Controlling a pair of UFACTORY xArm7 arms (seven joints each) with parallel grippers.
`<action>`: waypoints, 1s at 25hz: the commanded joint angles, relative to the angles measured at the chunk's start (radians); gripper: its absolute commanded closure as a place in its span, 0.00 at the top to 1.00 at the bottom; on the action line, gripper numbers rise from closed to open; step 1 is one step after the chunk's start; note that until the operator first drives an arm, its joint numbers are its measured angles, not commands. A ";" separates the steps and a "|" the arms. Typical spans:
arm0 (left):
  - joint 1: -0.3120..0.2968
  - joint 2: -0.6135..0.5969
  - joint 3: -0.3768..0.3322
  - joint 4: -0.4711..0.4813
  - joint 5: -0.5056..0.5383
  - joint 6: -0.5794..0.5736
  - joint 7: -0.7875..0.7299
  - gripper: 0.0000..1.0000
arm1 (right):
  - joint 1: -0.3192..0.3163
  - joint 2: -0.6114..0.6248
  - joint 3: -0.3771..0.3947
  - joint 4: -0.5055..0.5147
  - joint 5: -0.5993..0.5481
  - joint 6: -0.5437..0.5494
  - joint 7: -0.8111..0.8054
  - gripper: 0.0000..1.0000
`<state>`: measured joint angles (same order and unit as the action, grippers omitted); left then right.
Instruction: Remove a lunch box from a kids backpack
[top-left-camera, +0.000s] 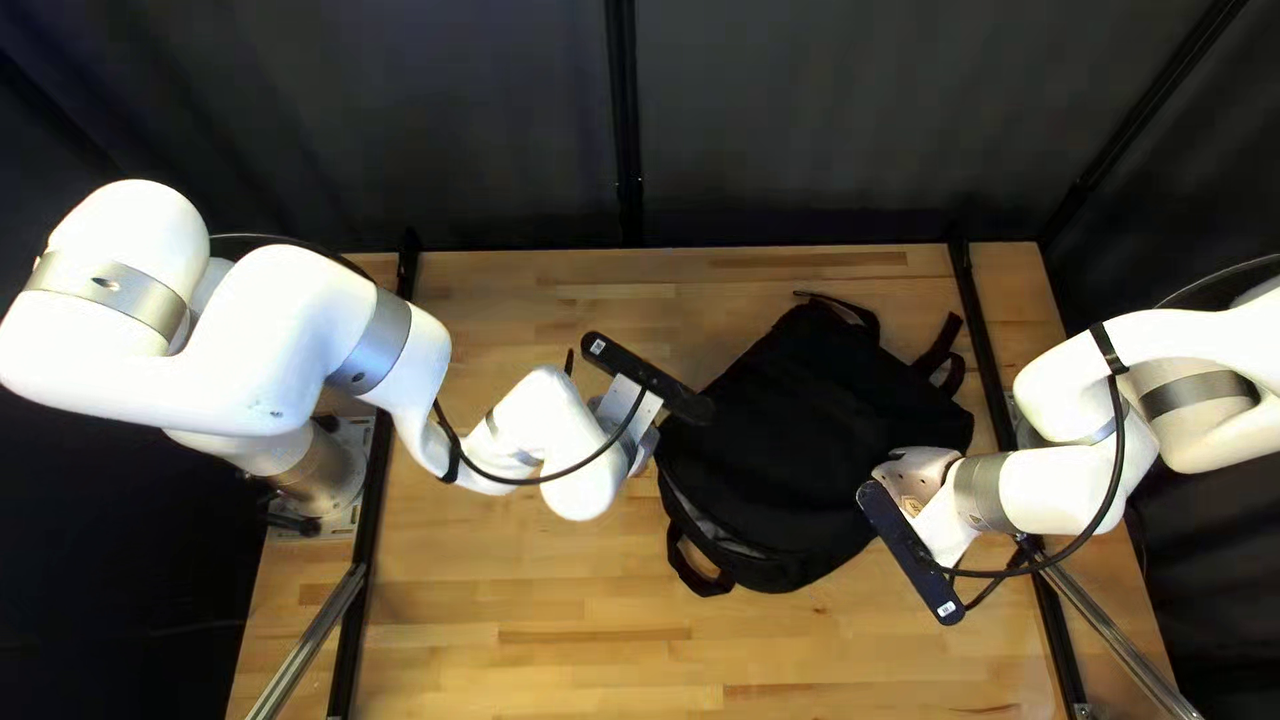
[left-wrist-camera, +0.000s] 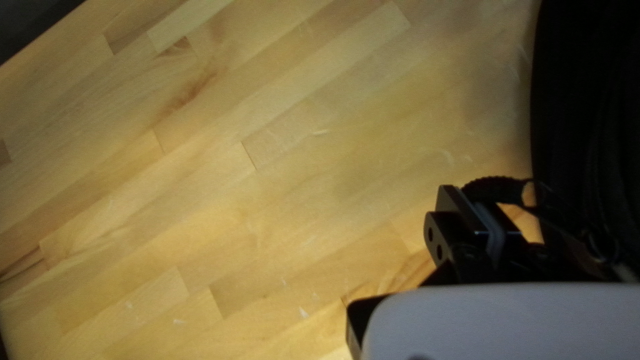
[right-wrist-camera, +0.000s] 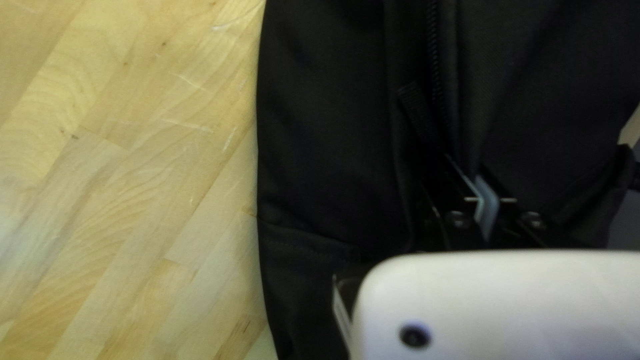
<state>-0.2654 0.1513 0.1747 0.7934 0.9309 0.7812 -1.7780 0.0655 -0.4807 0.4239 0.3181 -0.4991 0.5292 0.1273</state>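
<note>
Currently, a black backpack [top-left-camera: 820, 447] lies on the desk [top-left-camera: 534, 627]. The left hand [top-left-camera: 691, 406] is pressed together beside a strap [left-wrist-camera: 495, 189]; the right hand [top-left-camera: 920, 475], likewise closed, has the zipper [right-wrist-camera: 435, 60] ahead.

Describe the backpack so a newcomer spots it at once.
Find the wooden table. On it, between the white left arm and white right arm, lies a black cloth backpack. Unlike the smooth, jointed arms, it has soft fabric, straps and a zipper.
</note>
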 commanded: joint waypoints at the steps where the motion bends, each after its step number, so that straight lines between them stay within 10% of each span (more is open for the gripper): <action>1: 0.025 0.008 0.016 0.026 -0.014 -0.008 0.061 0.00 | -0.011 0.016 0.002 0.000 -0.014 -0.018 0.001 0.00; 17: 0.073 0.049 0.038 0.080 -0.046 -0.042 0.166 0.00 | -0.028 0.054 0.000 0.017 -0.038 -0.045 -0.015 0.00; 18: 0.071 0.044 0.037 0.075 -0.045 -0.041 0.163 0.00 | -0.024 0.049 -0.004 0.015 -0.034 -0.045 -0.020 0.14; 19: 0.066 0.034 0.034 0.066 -0.043 -0.034 0.157 0.00 | -0.016 0.042 -0.008 0.014 -0.024 -0.039 -0.024 1.00; 25: 0.051 0.014 0.025 0.046 -0.036 -0.016 0.136 0.00 | -0.015 0.096 0.056 0.167 0.011 0.128 0.046 1.00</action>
<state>-0.2102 0.1683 0.2031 0.8429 0.8941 0.7610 -1.6366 0.0569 -0.4201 0.4392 0.4049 -0.5008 0.5707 0.1242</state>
